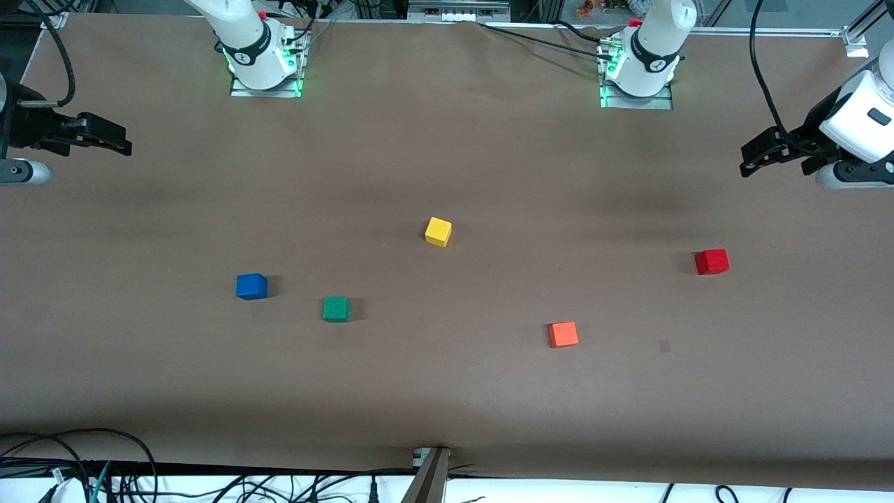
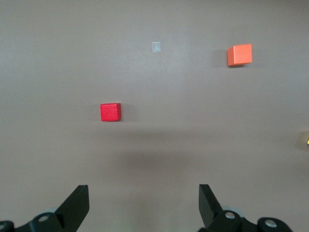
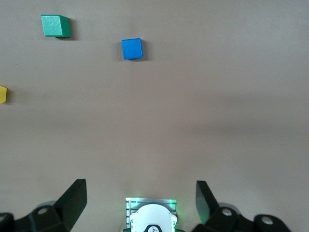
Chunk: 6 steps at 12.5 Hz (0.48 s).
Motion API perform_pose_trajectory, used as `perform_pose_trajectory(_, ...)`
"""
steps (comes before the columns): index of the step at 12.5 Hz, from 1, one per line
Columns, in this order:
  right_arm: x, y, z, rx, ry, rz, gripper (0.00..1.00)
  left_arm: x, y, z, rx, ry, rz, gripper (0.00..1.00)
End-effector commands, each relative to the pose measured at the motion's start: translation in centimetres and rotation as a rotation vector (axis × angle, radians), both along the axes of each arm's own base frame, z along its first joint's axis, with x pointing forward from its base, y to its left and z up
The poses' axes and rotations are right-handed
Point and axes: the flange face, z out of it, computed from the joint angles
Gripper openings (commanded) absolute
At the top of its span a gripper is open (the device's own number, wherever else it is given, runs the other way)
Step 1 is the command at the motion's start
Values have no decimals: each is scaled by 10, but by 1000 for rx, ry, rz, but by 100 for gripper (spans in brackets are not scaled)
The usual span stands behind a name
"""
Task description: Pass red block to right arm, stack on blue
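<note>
Brown table (image 1: 447, 391) bears a matte deep-red cube (image 1: 712, 262).

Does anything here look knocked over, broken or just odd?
Nothing stands out. Five cubes sit flat and apart on the brown table: red block, orange cube, yellow cube, green cube, blue cube. Only oddity: a small pale patch beside the orange cube.

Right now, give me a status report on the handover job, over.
Both grippers open and empty: left gripper and right gripper up at their own table ends. Red block untouched on table; blue block bare. Nothing blocking either.
</note>
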Motion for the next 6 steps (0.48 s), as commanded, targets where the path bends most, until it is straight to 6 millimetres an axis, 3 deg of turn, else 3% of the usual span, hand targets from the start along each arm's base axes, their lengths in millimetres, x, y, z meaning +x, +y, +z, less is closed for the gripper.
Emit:
perform_pose_trajectory(1,1,-3,5,-9,-11,11,100,-5,-4,2,-7,-6,-20,100)
perform_pose_trajectory(6,2,-3,6,-9,-13,10,100,1,-12,-9,-4,27,-31,100)
